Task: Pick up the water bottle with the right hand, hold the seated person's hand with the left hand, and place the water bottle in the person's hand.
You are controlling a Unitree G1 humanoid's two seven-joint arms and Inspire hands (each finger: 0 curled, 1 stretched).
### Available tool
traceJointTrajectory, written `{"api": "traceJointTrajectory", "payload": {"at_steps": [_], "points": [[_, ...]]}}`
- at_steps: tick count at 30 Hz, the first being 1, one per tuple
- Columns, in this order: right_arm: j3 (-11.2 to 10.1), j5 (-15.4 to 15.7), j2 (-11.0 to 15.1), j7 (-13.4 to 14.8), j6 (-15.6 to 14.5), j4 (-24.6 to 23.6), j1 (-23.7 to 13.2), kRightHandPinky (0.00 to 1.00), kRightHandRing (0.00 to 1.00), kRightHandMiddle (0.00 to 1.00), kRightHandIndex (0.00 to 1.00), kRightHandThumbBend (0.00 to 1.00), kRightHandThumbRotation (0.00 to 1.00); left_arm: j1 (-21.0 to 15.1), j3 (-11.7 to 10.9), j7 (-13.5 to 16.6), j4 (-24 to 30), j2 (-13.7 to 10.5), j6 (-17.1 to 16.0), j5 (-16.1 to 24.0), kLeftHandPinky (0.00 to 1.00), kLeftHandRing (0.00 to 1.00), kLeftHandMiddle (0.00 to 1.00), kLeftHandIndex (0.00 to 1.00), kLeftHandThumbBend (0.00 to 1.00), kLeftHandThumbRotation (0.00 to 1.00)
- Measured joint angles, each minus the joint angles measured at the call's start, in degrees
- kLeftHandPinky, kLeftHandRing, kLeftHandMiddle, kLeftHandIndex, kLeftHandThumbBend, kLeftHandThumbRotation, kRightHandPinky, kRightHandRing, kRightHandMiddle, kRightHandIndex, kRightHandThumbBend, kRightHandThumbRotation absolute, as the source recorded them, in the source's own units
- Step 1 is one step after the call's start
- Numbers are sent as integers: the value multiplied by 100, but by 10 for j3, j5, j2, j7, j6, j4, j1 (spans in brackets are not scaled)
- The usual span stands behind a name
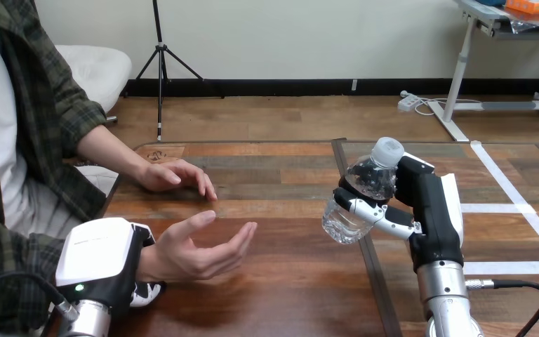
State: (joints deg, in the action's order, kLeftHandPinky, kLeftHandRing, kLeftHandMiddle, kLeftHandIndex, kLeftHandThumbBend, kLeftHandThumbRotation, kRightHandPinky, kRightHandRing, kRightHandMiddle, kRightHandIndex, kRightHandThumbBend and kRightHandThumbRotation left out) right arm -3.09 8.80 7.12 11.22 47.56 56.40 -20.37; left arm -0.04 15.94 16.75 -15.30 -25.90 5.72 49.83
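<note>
A clear water bottle (354, 200) with a white cap is held above the table at the right, tilted with its cap up and to the right. My right hand (431, 203) is shut on it, fingers (379, 214) wrapped across its body. At the lower left, the person's hand (196, 246) lies palm up with its fingers loosely curled. My left hand (105, 263) is at its wrist, with black parts above the wrist and fingers (147, 291) curled beneath it. The bottle hangs a good hand's width to the right of the open palm.
The person's other hand (175, 175) rests palm down on the wooden table (288, 281) further back at the left. White tape lines (512, 189) mark the table's right part. A dark seam (365, 253) runs front to back under the bottle.
</note>
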Motion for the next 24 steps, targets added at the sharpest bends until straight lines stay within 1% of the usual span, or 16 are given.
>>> {"api": "traceJointTrajectory", "payload": {"at_steps": [11, 24], "points": [[1, -5, -4, -10, 0, -3, 0, 35, 40, 47, 50, 69, 0, 5, 0, 9, 8, 0, -25, -6, 42, 43, 45, 43, 81, 0], [6, -3, -7, -12, 0, -23, -8, 34, 39, 46, 50, 69, 0, 23, 1, 14, 38, 6, -39, -7, 39, 41, 43, 41, 81, 0]]}}
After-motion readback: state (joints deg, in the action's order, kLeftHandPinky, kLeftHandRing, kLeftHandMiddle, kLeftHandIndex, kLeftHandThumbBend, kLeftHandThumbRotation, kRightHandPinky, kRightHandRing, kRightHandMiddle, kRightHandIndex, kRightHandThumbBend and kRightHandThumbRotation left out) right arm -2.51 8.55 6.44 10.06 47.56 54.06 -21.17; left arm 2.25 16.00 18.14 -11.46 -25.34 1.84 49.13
